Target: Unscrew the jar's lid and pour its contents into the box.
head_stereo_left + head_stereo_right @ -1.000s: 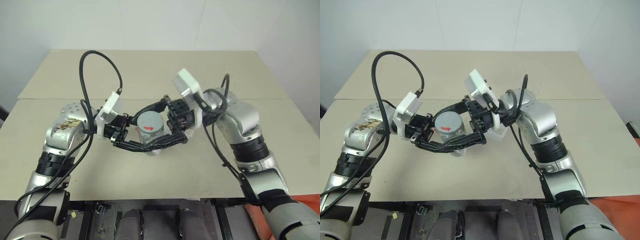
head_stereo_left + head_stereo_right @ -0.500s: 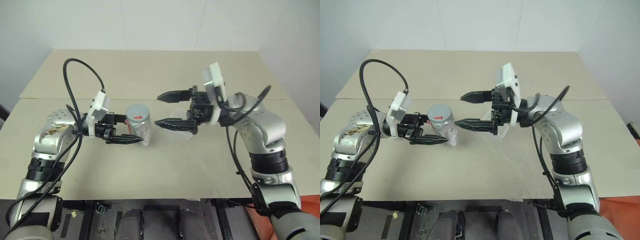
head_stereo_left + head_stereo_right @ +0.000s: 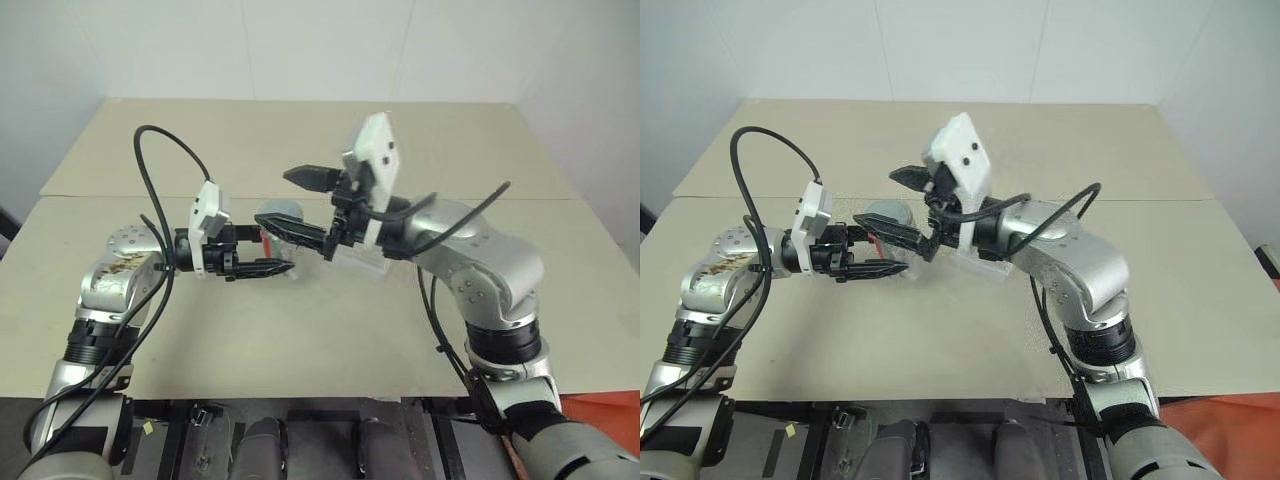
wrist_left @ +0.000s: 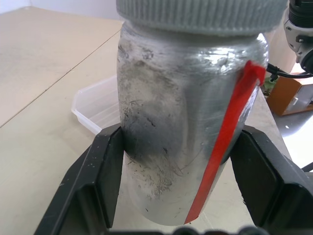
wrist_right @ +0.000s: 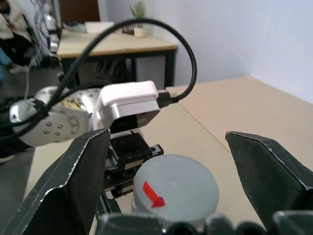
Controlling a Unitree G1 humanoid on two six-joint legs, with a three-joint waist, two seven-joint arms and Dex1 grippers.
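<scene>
Left wrist view, left end effector [image 4: 171, 196] clamped on jar [image 4: 181, 127], right end effector [image 5: 178, 161] spread apart

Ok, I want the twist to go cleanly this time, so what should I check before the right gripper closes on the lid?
1. Jar held firm: ok, the left gripper is shut on its lower body.
2. Jar upright: ok, the red stripe runs top to bottom.
3. Lid on and free to grasp: ok, nothing touches it.
4. Right gripper open wide enough: ok, its fingers stand apart on either side of the lid.
5. Right gripper centred over the lid: ok, judging by the right wrist view.
6. Box close by for pouring: ok, it sits on the table just beyond the jar.
</scene>
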